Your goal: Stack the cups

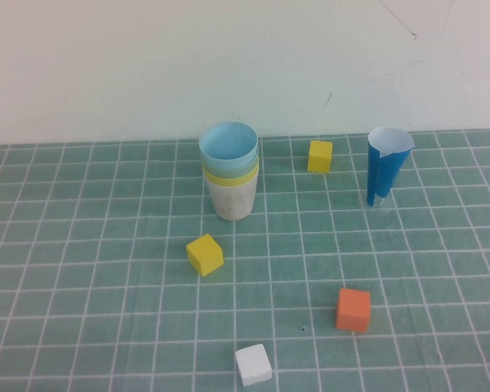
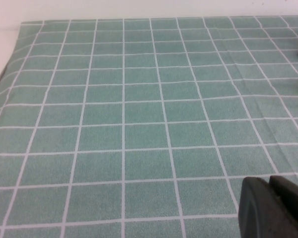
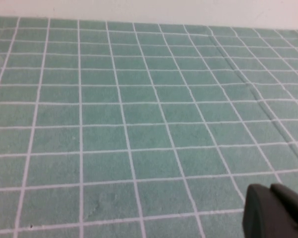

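The cups stood nested upright near the bench's far edge (apparently complete), neither arm nearer, left gripper and right gripper empty, seemingly closed, near edge.

Green white-gridded tablecloth against a plain cream wall.
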`<state>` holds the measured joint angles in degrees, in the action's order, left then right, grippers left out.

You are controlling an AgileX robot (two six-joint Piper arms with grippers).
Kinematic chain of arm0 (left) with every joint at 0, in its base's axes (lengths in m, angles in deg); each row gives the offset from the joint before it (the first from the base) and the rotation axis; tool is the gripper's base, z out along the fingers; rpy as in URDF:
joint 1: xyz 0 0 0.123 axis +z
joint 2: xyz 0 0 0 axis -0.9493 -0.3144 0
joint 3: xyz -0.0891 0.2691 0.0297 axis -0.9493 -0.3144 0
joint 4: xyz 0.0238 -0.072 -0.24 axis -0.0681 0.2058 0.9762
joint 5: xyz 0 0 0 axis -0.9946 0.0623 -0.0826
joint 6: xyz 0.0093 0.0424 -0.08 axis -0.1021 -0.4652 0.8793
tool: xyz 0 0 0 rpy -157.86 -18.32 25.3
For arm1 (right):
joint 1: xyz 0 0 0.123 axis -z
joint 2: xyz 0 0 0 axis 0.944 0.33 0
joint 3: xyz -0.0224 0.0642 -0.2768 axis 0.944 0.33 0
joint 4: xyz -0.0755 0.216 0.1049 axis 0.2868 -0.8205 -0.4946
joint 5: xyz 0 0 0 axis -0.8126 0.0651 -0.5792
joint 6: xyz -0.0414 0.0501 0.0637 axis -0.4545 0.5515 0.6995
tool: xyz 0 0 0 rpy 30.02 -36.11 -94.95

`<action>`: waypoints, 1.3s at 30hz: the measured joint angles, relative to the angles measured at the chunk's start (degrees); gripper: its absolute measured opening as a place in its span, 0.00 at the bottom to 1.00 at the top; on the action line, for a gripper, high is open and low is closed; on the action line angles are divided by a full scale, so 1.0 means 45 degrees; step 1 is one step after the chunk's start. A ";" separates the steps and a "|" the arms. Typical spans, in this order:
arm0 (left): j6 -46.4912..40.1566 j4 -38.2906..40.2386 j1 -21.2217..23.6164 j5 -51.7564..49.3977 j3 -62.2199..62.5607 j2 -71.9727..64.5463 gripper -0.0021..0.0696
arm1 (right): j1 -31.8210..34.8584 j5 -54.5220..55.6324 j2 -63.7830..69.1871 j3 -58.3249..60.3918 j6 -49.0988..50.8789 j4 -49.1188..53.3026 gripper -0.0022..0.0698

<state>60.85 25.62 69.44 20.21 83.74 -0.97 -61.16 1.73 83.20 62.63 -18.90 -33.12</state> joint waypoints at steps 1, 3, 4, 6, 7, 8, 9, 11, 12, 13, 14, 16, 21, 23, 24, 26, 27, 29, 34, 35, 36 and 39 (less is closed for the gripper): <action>0.0000 0.0000 0.0000 0.0000 0.0000 0.0000 0.03 | 0.0000 0.0000 0.0000 0.0000 -0.0108 0.0000 0.03; 0.0000 0.0000 0.0000 0.0000 0.0000 0.0000 0.03 | 0.0000 0.0000 0.0000 0.0000 -0.0525 0.0000 0.03; 0.0000 0.0000 0.0000 0.0000 0.0000 0.0000 0.03 | 0.0000 0.0000 0.0000 0.0000 -0.0739 0.0000 0.03; 0.0000 0.0000 0.0000 0.0000 0.0000 0.0000 0.03 | 0.0000 0.0000 0.0000 0.0000 -0.1103 0.0000 0.03; 0.0000 0.0000 0.0000 0.0000 0.0000 0.0000 0.03 | 0.0000 0.0000 0.0000 0.0000 -0.1192 -0.0042 0.03; 0.0000 0.0000 0.0000 0.0000 0.0000 0.0000 0.03 | 0.0000 0.0000 0.0000 0.0000 -0.1251 -0.0092 0.03; 0.0000 0.0000 0.0000 0.0000 0.0000 0.0000 0.03 | -0.0009 0.0000 0.0000 0.0000 -0.1328 -0.0279 0.03; 0.0000 0.0000 0.0000 0.0000 0.0000 0.0000 0.03 | -0.0056 0.0000 0.0000 0.0000 -0.1356 -0.0422 0.03; 0.0000 0.0000 0.0000 0.0000 0.0000 0.0000 0.03 | -0.0078 0.0000 0.0000 0.0000 -0.1356 -0.0428 0.03; 0.0000 0.0000 0.0000 0.0000 0.0000 0.0000 0.03 | -0.0086 0.0000 0.0000 0.0000 -0.1356 -0.0448 0.03; 0.0000 0.0000 0.0000 0.0000 0.0000 0.0000 0.03 | -0.0086 0.0000 0.0000 0.0000 -0.1356 -0.0476 0.03; 0.0000 0.0000 0.0000 0.0000 0.0000 0.0000 0.03 | -0.0086 0.0000 0.0000 0.0000 -0.1356 -0.0495 0.03; 0.0000 0.0000 0.0000 0.0000 0.0000 0.0000 0.03 | -0.0086 0.0000 0.0000 0.0000 -0.1356 -0.0495 0.03; 0.0000 0.0000 0.0000 0.0000 0.0000 0.0000 0.03 | -0.0086 0.0000 0.0000 0.0000 -0.1356 -0.0495 0.03; 0.0000 0.0000 0.0000 0.0000 0.0000 0.0000 0.03 | -0.0086 0.0000 0.0000 0.0000 -0.1356 -0.0495 0.03; 0.0000 0.0000 0.0000 0.0000 0.0000 0.0000 0.03 | -0.0086 0.0000 0.0000 0.0000 -0.1356 -0.0495 0.03; 0.0000 0.0000 0.0000 0.0000 0.0000 0.0000 0.03 | -0.0086 0.0000 0.0000 0.0000 -0.1356 -0.0495 0.03; 0.0000 0.0000 0.0000 0.0000 0.0000 0.0000 0.03 | -0.0086 0.0000 0.0000 0.0000 -0.1356 -0.0503 0.03; 0.0000 0.0000 0.0000 0.0000 0.0000 0.0000 0.03 | -0.0086 0.0000 0.0000 0.0000 -0.1356 -0.0525 0.03; 0.0000 0.0000 0.0000 0.0000 0.0000 0.0000 0.03 | -0.0086 0.0000 0.0000 0.0000 -0.1356 -0.0525 0.03; 0.0000 0.0000 0.0000 0.0000 0.0000 0.0000 0.03 | -0.0109 0.0000 0.0000 0.0000 -0.1356 -0.0525 0.03; 0.0000 0.0000 0.0000 0.0000 0.0000 0.0000 0.03 | -0.0107 0.0000 0.0000 0.0000 -0.1356 -0.0525 0.03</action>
<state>60.85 25.62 69.44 20.21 83.74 -0.97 -61.64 1.73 83.20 62.63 -25.00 -35.48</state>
